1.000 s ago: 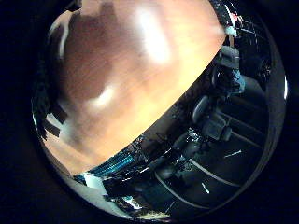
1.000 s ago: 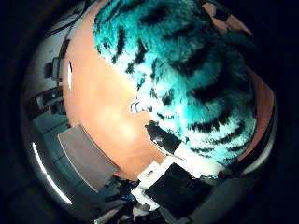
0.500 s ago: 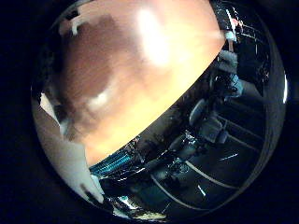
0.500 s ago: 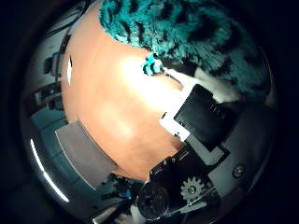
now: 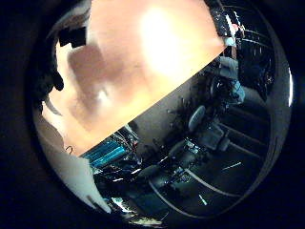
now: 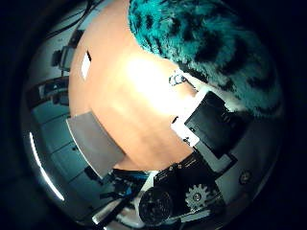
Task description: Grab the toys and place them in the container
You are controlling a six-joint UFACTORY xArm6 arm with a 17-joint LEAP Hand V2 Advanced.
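A teal plush toy with black stripes [image 6: 206, 48] fills one side of the thumb side view, close to my palm and over the wooden table [image 6: 129, 96]. My right hand [image 6: 211, 139] has a white and black finger curled up against the toy's fur. A small teal and white bit of the toy [image 6: 176, 79] shows at the fingertip. In the little finger side view a white finger [image 5: 76, 176] and a black part [image 5: 47, 81] curl in at the rim over the table [image 5: 143, 62]. No container is in view.
A small white piece [image 6: 86, 64] lies on the table near its far edge. A grey panel [image 6: 93, 143] stands past the table's edge. Beyond the other edge are office chairs [image 5: 198, 117] and teal-lit equipment [image 5: 107, 152] on the floor.
My fingers have curled into both views and closed in on the plush toy. The whole picture has shifted, so the palm has tilted; more of the room past the table's edge shows.
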